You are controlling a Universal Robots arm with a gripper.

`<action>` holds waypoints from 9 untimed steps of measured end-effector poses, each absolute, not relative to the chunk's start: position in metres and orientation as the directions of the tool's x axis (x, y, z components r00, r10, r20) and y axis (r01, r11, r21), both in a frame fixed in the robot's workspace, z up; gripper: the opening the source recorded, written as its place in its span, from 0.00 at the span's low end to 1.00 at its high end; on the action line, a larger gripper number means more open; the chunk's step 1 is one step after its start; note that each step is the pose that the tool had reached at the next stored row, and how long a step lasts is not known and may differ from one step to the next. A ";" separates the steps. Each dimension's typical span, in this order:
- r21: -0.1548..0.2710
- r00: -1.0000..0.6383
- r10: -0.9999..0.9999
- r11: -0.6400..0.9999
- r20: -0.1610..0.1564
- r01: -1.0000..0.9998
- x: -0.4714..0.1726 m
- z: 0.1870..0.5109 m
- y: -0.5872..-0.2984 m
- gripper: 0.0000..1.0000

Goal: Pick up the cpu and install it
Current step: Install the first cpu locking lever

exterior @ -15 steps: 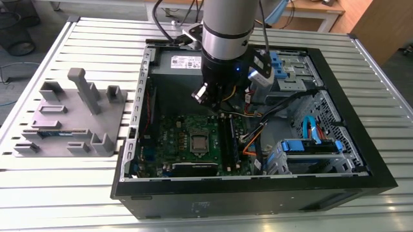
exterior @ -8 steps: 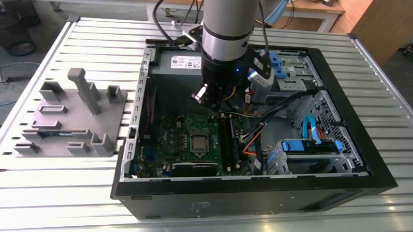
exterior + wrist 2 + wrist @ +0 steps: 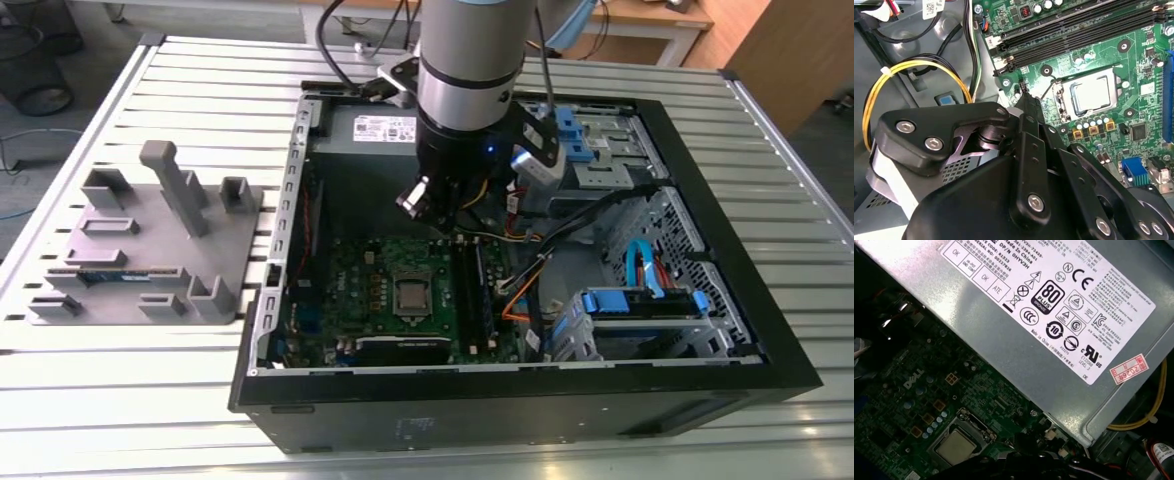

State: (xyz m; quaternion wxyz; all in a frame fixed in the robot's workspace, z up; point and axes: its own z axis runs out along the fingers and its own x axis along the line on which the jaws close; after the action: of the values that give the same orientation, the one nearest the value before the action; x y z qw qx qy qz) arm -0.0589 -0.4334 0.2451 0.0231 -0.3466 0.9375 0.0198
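Note:
The cpu (image 3: 412,293) lies flat in its socket on the green motherboard (image 3: 350,285), silvery top up, with the metal socket frame around it. Both wrist views show the cpu (image 3: 1093,93) (image 3: 956,446) seated there. My gripper (image 3: 450,230) hangs inside the open computer case, above the board and a little beyond the socket, apart from the chip. In the second wrist view the gripper (image 3: 1024,94) narrows to a single closed tip beside the socket's corner, with nothing held. The same tip of the gripper (image 3: 1026,441) appears dark in the first wrist view.
A grey power supply (image 3: 380,128) (image 3: 1054,315) sits just behind the gripper. Yellow cables (image 3: 884,80) loop beside it, and black memory slots (image 3: 1079,35) run next to the socket. Blue drive cages (image 3: 641,300) fill the case's right. A grey parts fixture (image 3: 147,250) stands outside, left.

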 end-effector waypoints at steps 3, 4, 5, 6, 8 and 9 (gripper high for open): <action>0.021 -0.758 -0.650 0.758 -0.057 -0.652 -0.059 0.244 -0.434 0.11; 0.021 -0.758 -0.650 0.758 -0.057 -0.652 -0.059 0.244 -0.435 0.11; 0.021 -0.757 -0.651 0.758 -0.057 -0.652 -0.059 0.244 -0.435 0.11; 0.021 -0.757 -0.651 0.757 -0.057 -0.653 -0.059 0.244 -0.436 0.11; 0.021 -0.756 -0.652 0.757 -0.057 -0.653 -0.059 0.244 -0.439 0.11; 0.021 -0.756 -0.652 0.756 -0.057 -0.654 -0.059 0.244 -0.440 0.11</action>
State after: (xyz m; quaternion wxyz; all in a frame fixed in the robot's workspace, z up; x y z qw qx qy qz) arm -0.0589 -0.4401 0.2439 0.0230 -0.3485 0.9368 0.0197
